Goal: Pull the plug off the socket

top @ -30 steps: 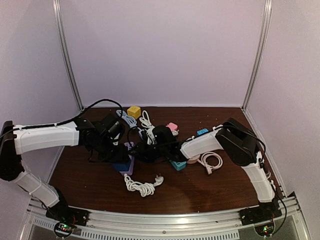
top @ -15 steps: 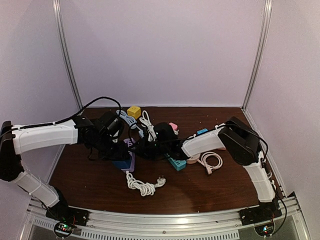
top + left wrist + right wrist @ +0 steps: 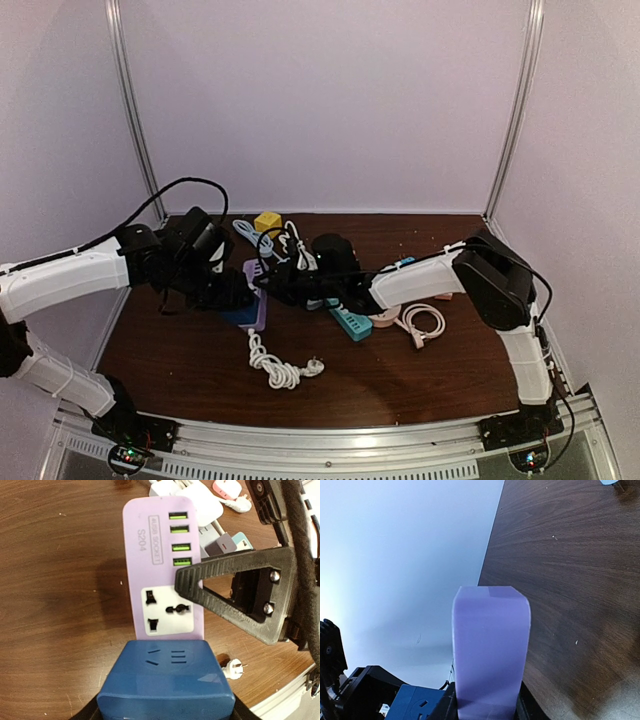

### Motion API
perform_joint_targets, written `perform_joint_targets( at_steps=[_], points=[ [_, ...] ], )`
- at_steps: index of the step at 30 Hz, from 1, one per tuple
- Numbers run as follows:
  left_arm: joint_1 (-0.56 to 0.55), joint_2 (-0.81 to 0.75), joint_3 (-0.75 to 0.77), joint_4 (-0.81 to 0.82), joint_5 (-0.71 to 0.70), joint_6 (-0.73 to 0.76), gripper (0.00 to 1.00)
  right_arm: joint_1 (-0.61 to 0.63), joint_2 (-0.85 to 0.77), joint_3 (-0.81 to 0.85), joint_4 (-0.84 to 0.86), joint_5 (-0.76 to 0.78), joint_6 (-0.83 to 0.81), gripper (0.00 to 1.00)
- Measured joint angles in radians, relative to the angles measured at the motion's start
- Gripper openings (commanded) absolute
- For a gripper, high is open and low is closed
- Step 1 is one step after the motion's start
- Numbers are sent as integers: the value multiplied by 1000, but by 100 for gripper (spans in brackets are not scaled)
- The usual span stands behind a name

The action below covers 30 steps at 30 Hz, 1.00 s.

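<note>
The purple socket strip (image 3: 162, 570) is held up over the left part of the brown table (image 3: 180, 360), between the two arms. It has four green slots in a row and a white face with plug holes under them. The blue plug (image 3: 167, 680) sits at the near end of the strip, right up against it and covering that end. I cannot tell if its pins are in the strip or out. The left gripper (image 3: 166, 707) pinches the blue plug, with one finger on each side of it. The right gripper (image 3: 485, 705) pinches the purple socket strip near its middle, and the strip sticks straight out from between the fingers. In the left wrist view the right gripper reaches in from the right side of the strip. A white cord (image 3: 278, 368) lies bunched on the table near the front, joined to the near end of the strip, and it has a small white plug at one end. A teal strip (image 3: 350, 320) lies just under the right arm. A yellow block (image 3: 267, 222) sits near the back wall, with more white cords next to it.
</note>
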Motion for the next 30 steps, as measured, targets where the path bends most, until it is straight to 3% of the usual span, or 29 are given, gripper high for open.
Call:
perform_joint_targets(
  at_steps=[19, 30],
  points=[
    [19, 0, 8, 1, 46, 26, 24, 6, -33, -23, -29, 48, -13, 0],
    [20, 11, 92, -74, 35, 61, 23, 8, -64, -23, -26, 75, -20, 0]
  ],
)
